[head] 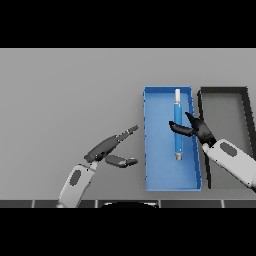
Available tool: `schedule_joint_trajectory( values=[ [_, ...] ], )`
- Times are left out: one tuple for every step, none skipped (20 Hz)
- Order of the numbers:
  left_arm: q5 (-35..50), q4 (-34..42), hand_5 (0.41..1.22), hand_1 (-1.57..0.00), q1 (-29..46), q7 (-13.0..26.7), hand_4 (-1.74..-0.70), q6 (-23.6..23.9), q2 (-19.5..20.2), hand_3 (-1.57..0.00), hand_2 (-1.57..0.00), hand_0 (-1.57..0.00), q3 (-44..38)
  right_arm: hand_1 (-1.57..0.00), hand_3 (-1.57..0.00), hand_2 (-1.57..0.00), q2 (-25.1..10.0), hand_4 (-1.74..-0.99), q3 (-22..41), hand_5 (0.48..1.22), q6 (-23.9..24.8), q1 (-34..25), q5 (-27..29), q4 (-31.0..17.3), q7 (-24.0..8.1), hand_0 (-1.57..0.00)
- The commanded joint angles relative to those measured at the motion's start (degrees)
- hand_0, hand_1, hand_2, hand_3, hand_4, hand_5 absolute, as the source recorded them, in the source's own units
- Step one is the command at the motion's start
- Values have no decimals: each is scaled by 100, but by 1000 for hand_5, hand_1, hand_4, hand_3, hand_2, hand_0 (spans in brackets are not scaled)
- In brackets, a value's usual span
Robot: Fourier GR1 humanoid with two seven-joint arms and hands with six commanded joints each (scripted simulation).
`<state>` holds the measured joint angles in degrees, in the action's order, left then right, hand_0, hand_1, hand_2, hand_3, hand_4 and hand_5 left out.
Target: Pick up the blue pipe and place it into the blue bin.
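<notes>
Just beside your right hand point(199, 129), on its left and against its spread, unclenched fingers, the slim blue pipe with white ends point(178, 131) lies lengthwise inside the shallow blue rectangular bin point(148, 150), while your relaxed left hand point(111, 150) is farther off.

Single head view, seemingly steep, over table point(65, 100)

Open grey table point(70, 90) left of blue bin point(148, 150), black bin point(204, 145) (nearly touching) blocking its right
</notes>
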<state>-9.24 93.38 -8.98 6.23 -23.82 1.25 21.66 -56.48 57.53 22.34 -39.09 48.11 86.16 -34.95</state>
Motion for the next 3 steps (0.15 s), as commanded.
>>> schedule_joint_trajectory(
  values=[
    [-20,-6,431,1,-12,4,-885,17,-8,1,1,1,3,-5,-3,-5,23,-1022,44,655,-11,-24,-15,-19,0,-6],
    [-8,-19,431,1,-73,41,-885,23,-19,1,1,1,-20,-5,-3,-5,-24,-1022,35,649,-50,-45,-16,31,6,-6],
    [-47,-58,431,1,-81,33,-885,54,-23,1,1,1,-20,-5,-3,-5,-106,-1022,30,643,-53,42,11,99,44,-6]
  ],
)
